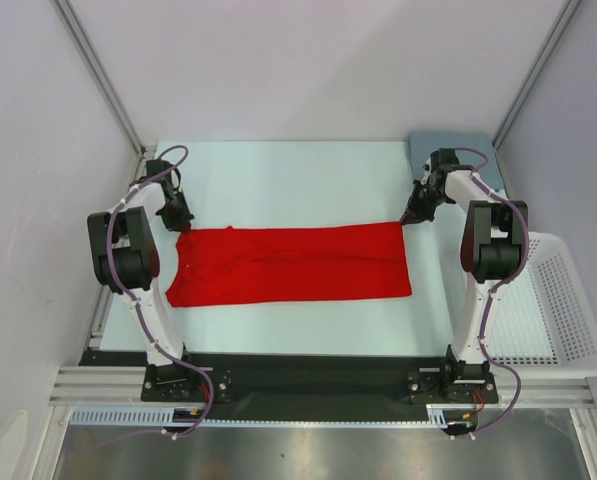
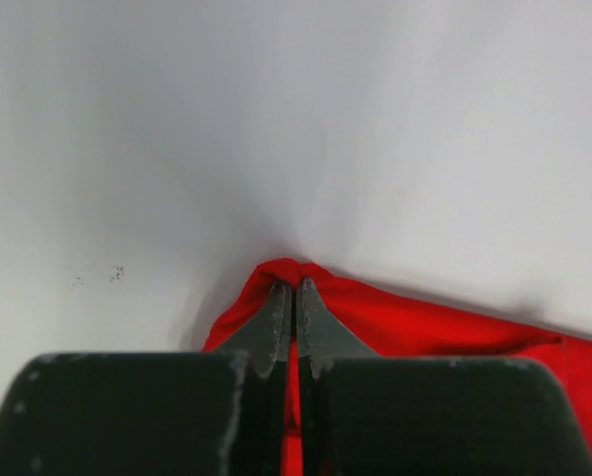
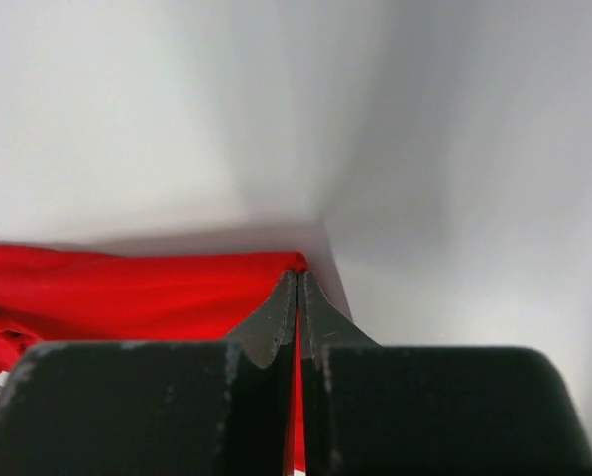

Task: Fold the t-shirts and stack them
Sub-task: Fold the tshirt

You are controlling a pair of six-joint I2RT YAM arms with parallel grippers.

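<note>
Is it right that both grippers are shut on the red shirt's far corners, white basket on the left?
Wrong side: top external shows the white basket on the right. The left gripper and right gripper are shut on far corners of the red shirt.

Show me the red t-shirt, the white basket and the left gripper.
red t-shirt [image 1: 290, 264], top external view, middle of the fabric.
white basket [image 1: 570, 300], top external view, mesh side wall.
left gripper [image 2: 294, 291], left wrist view, between the fingertips.

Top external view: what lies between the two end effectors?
Only the red t-shirt: its far edge runs from the left end effector to the right end effector, each shut on a corner. Clearest in the top external view.
</note>
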